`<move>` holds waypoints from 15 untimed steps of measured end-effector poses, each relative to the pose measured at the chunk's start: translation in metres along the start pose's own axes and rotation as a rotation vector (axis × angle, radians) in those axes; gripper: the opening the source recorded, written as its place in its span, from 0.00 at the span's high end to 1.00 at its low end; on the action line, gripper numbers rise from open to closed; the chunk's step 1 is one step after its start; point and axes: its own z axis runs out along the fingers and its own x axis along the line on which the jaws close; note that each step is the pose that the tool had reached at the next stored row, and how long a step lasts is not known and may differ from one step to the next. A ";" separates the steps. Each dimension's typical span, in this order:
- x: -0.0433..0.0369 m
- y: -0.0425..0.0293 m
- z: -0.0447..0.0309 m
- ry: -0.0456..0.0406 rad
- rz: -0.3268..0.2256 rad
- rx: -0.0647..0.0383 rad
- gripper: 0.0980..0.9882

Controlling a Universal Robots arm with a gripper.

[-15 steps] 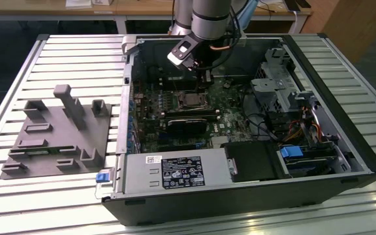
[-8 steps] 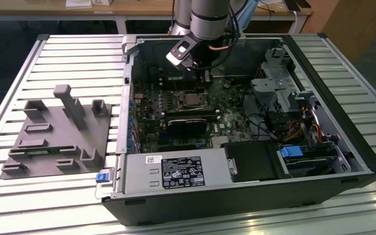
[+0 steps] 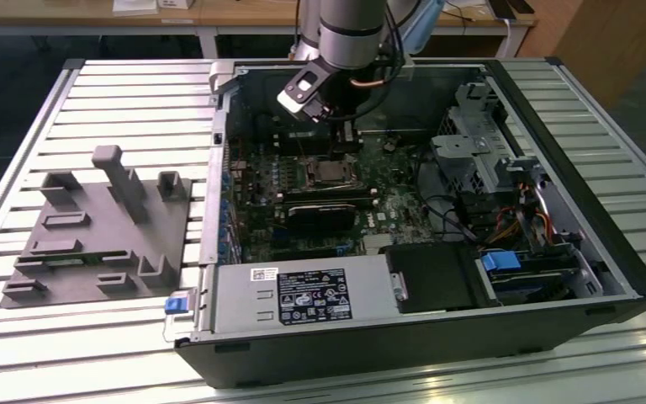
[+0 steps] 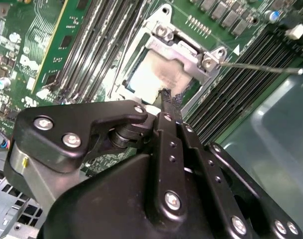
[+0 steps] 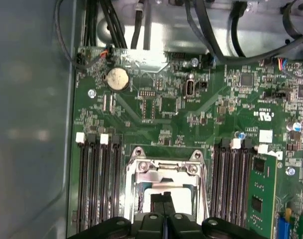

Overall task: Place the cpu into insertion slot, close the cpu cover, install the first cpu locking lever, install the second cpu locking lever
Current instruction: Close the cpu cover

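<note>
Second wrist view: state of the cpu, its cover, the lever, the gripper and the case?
Flat silver-grey square cpu: in place, showing through the cover's window.
Thin silvery metal cpu cover: lying down over the cpu.
Thin metal rod locking lever: swung out sideways, looks unlatched.
Black gripper: shut, tips at the cover's edge.
Black computer case: on its side, open.

A table [image 3: 110,93] of pale metal slats carries everything. Toward the exterior view's left a flat grey plate [image 3: 98,231] lies on the slats, with blocks and posts of the same grey standing up from it. Just beside it, toward the exterior view's right, a black case [image 3: 413,349] lies on its side with its open face up, covering the table's middle and right. Bare slats show around both.
</note>
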 end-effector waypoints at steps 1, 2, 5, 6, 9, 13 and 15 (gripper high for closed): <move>0.0000 -0.0017 0.0001 0.0000 0.000 0.000 0.98; 0.0001 -0.0033 0.0003 0.0000 0.000 0.000 0.98; -0.0015 -0.0078 0.0009 -0.0002 0.000 0.000 0.98; -0.0029 -0.0100 0.0013 -0.0001 0.000 0.000 0.98; -0.0051 -0.0148 0.0024 0.0001 -0.001 0.000 0.98; -0.0050 -0.0171 0.0045 -0.0002 -0.004 0.000 0.98; -0.0049 -0.0193 0.0061 -0.0002 -0.004 0.000 0.98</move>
